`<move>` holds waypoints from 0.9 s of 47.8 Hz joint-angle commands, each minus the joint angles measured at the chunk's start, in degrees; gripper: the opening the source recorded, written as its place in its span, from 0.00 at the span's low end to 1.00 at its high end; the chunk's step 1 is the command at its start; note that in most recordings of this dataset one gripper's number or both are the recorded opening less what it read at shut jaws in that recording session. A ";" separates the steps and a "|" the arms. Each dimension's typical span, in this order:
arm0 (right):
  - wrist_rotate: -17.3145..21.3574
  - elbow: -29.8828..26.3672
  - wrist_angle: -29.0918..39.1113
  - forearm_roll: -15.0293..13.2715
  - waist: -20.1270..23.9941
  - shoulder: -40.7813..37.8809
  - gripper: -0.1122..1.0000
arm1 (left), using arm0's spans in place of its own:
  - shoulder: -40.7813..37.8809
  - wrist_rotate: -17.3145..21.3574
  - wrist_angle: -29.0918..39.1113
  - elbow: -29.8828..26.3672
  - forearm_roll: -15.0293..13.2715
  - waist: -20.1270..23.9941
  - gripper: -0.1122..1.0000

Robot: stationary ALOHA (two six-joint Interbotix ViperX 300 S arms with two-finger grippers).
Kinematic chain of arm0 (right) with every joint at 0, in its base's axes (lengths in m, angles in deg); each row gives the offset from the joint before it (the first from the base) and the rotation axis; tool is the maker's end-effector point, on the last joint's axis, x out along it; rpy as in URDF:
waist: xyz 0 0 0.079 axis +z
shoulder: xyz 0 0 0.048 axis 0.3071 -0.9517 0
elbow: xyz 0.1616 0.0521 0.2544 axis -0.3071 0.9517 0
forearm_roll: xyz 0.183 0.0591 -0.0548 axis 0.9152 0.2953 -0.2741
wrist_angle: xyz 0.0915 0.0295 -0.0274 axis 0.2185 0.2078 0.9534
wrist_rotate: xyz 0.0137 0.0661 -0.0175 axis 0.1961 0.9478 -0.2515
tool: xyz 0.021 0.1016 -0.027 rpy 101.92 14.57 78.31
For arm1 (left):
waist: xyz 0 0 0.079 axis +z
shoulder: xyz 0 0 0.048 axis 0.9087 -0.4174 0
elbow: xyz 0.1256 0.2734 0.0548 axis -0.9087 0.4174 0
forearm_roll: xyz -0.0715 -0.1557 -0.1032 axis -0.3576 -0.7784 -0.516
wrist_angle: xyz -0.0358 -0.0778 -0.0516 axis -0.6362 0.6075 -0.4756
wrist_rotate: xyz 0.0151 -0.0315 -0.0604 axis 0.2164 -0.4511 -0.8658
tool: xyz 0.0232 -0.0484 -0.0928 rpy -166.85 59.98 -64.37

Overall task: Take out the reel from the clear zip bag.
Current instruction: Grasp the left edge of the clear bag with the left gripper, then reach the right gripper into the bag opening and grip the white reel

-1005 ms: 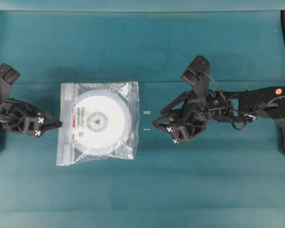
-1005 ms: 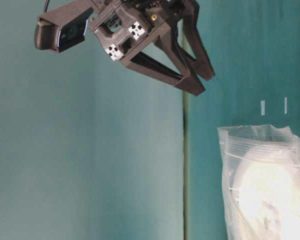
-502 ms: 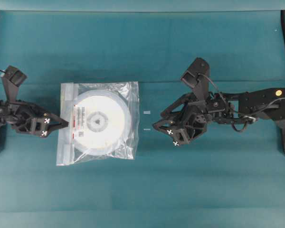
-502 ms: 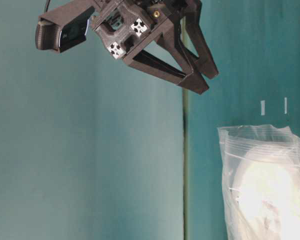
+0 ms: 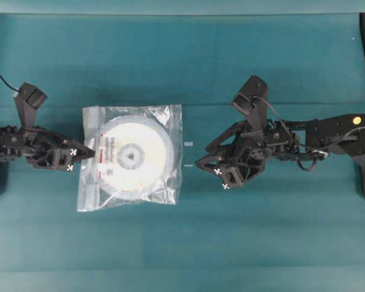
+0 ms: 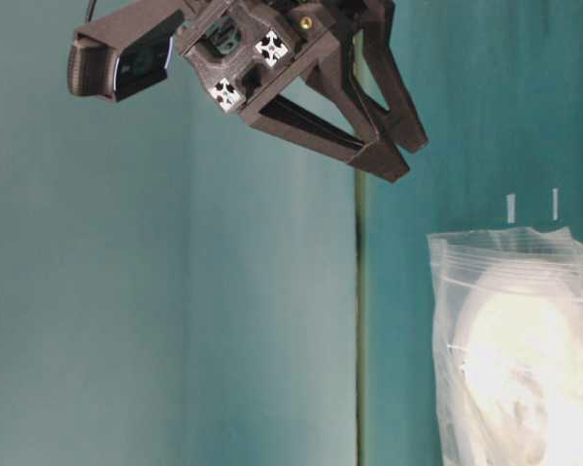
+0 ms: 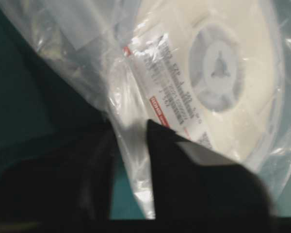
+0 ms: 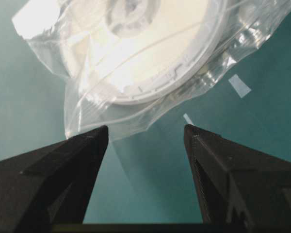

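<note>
Reel [image 5: 132, 156], a flat round white plastic disc with a pale cream centre, a grey hub and a small white label with a red stripe, lies inside the clear zip bag [image 5: 170, 125], a square crinkly transparent plastic bag with a zip strip along its left edge. The bag rests flat on the teal worktop [image 5: 188, 55], left of the middle and roughly midway between the far and near edges.

The left gripper [image 5: 91, 153], black with white fiducial marks, reaches in from the worktop's left edge, its tips at the bag's zip edge. The left wrist view shows the two dark fingers [image 7: 184, 174] drawn close with only a thin fold of bag plastic between them, so the jaws are nearly closed and pinching the bag's edge just beside the reel's label.

The right gripper [image 5: 198, 162], also black, hangs above the worktop right of the bag and apart from it. Its jaws stand wide apart and hold nothing. Two small pale tape marks [image 5: 189, 144] lie on the worktop between its tips and the bag.
</note>
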 commanded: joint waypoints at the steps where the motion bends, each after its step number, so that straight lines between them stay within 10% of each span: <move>1: 0.44 -0.79 -0.18 0.09 0.18 0.62 0.82 | 0.53 0.09 1.32 -0.44 0.18 -0.26 0.22; 43: 2.90 -8.53 -1.49 3.25 -2.37 -11.60 0.83 | 5.36 1.14 5.54 0.70 0.18 0.53 0.10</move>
